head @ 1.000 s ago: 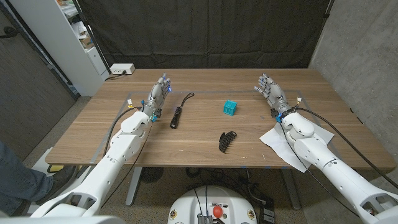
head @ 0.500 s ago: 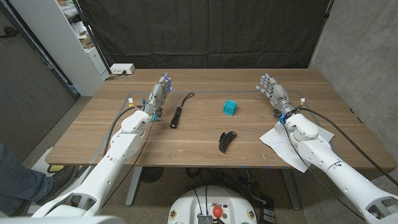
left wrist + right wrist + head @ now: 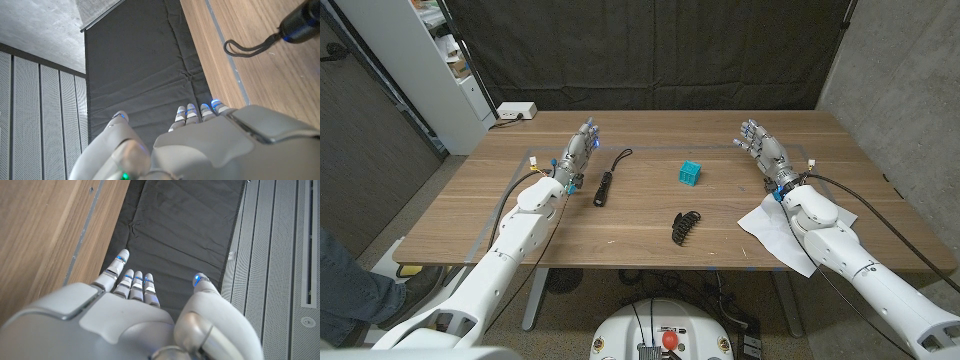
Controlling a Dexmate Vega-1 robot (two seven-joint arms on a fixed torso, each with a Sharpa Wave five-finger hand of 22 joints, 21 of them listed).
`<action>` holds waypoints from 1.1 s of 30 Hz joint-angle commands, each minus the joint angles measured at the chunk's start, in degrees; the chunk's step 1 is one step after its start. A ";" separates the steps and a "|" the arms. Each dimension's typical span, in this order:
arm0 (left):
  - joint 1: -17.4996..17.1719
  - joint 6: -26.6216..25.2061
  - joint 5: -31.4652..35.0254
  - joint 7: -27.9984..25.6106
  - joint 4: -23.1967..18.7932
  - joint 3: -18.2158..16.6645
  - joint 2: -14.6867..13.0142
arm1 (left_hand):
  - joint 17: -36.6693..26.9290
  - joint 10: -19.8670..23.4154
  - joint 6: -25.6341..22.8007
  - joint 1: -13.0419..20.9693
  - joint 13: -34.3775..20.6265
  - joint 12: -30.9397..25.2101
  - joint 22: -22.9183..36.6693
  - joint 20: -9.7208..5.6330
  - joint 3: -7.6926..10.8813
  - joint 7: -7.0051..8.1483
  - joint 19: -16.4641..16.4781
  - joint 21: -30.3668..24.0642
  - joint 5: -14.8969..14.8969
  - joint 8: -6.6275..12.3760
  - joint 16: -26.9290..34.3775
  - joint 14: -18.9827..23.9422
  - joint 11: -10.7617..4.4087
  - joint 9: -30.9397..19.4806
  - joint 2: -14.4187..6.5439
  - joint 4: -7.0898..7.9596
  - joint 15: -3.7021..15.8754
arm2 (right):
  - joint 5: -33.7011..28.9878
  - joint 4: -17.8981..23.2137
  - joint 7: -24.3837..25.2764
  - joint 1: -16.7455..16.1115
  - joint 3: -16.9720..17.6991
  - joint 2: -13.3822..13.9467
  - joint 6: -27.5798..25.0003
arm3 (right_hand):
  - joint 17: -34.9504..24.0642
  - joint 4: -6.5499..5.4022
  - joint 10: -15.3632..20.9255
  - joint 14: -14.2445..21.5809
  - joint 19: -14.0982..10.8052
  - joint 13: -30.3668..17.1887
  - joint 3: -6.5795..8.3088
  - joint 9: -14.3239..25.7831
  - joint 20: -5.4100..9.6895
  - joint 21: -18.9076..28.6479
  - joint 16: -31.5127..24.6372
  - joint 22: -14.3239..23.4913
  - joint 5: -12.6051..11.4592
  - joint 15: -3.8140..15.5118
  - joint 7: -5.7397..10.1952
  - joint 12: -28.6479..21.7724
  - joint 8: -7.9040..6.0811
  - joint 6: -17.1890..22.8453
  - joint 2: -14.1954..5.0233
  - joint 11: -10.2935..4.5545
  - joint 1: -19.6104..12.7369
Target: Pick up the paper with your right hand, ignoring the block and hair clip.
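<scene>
paper [image 3: 767, 225] lies on the surface [image 3: 630, 235] at its near right edge, partly under the right arm. right robot hand [image 3: 761, 148] empty, fingers spread; left robot hand [image 3: 577, 152] likewise. block [image 3: 690, 172], hair clip [image 3: 685, 226] mid-surface.

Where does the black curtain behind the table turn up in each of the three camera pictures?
Head view: the black curtain hangs across the back, behind the table's far edge.
Left wrist view: the curtain lies beyond the fingers of the left hand, next to the wood.
Right wrist view: the curtain lies beyond the fingers of the right hand, next to the wood.
Shared landmark: the wooden table, whose far edge borders the curtain.
</scene>
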State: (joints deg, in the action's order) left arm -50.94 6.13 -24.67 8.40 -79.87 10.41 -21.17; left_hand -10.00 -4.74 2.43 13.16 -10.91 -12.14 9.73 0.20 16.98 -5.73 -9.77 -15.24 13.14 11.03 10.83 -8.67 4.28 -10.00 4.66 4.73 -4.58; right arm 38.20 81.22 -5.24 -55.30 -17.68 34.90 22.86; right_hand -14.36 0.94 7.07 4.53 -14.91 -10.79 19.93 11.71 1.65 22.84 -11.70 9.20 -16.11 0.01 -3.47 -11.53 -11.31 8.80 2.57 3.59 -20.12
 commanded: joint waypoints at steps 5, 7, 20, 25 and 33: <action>-0.13 -0.41 0.44 -0.39 -1.24 0.24 -0.07 | -0.31 -0.17 -0.24 0.32 -0.16 -0.04 0.32 -0.34 0.06 -0.33 -1.39 0.22 0.21 0.08 0.09 0.04 0.14 -0.21 -0.48 -0.48 -0.45 | 0.18 2.04 -0.11 -2.60 1.28 1.70 1.32 | 0.13 0.19 0.68 0.75 -0.64 -0.22 0.11 -0.05 0.09 -0.27 -0.47 0.31 -0.33 0.30 0.53 -0.43 -0.44 0.39 -0.18 -0.10 -0.55; -0.12 -0.48 0.37 -0.29 -1.36 0.27 -0.08 | -0.31 -0.26 -0.13 0.33 -0.15 0.00 0.32 -0.23 0.05 -0.29 -1.48 0.32 0.19 0.02 0.05 -0.04 0.05 -0.21 -0.50 -0.50 -0.38 | -0.16 2.20 -0.02 -2.93 1.38 1.96 1.65 | 0.16 0.21 0.75 0.74 -0.70 -0.22 0.09 -0.06 0.12 -0.33 -0.46 0.31 -0.32 0.32 0.61 -0.43 -0.45 0.44 -0.15 -0.03 -0.55; -0.10 -0.04 -0.24 0.92 -1.37 0.30 -0.05 | -0.32 -0.41 0.00 0.37 -0.12 0.08 0.34 -0.01 -0.03 -0.28 -1.64 0.66 0.13 -0.09 -0.07 -0.31 0.08 -0.21 -0.59 -0.59 -0.37 | -0.83 5.28 1.25 -5.93 2.51 3.58 2.44 | 0.34 0.32 1.04 0.88 -0.99 -0.23 0.00 -0.13 0.11 -0.71 -0.48 0.32 -0.31 0.35 0.75 -0.42 -0.46 0.55 -0.13 -0.01 -0.51; -0.21 -0.29 -1.03 1.22 -1.15 -0.05 0.18 | -0.32 -0.54 0.05 0.39 -0.11 0.14 0.35 0.06 -0.07 -0.30 -1.69 0.79 0.11 -0.13 -0.12 -0.44 0.00 -0.21 -0.63 -0.63 -0.35 | 0.07 5.84 0.98 -6.93 2.76 3.58 2.58 | 0.41 0.36 1.09 0.96 -1.12 -0.23 -0.03 -0.15 0.09 -0.88 -0.50 0.32 -0.31 0.31 0.77 -0.38 -0.46 0.60 -0.14 -0.11 -0.48; -0.54 -0.36 -0.89 1.15 -1.39 -0.41 -0.18 | -0.33 -0.64 0.07 0.42 -0.10 0.19 0.38 0.29 -0.11 -0.30 -1.85 1.04 0.06 -0.16 -0.17 -0.61 0.00 -0.22 -0.72 -0.69 -0.35 | -0.21 6.88 1.81 -8.27 2.98 3.84 2.57 | 0.49 0.40 1.21 1.00 -1.23 -0.24 -0.04 -0.19 0.09 -1.14 -0.51 0.33 -0.32 0.28 0.86 -0.35 -0.51 0.80 -0.23 -0.21 -0.46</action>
State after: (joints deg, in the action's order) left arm -51.17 5.78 -25.27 9.29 -81.15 10.43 -21.14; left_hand -9.99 -4.96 2.45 13.47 -10.93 -12.14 10.02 0.10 16.74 -5.72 -9.87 -14.39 13.14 11.03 10.83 -8.98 4.51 -10.00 4.35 4.50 -4.90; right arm 37.85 86.49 -4.03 -61.56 -15.19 38.20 25.21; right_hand -13.83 0.95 7.89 4.93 -15.62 -10.78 19.92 11.46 1.74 22.00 -11.69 9.20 -16.10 0.42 -2.86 -11.53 -11.30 9.42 2.55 3.38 -20.11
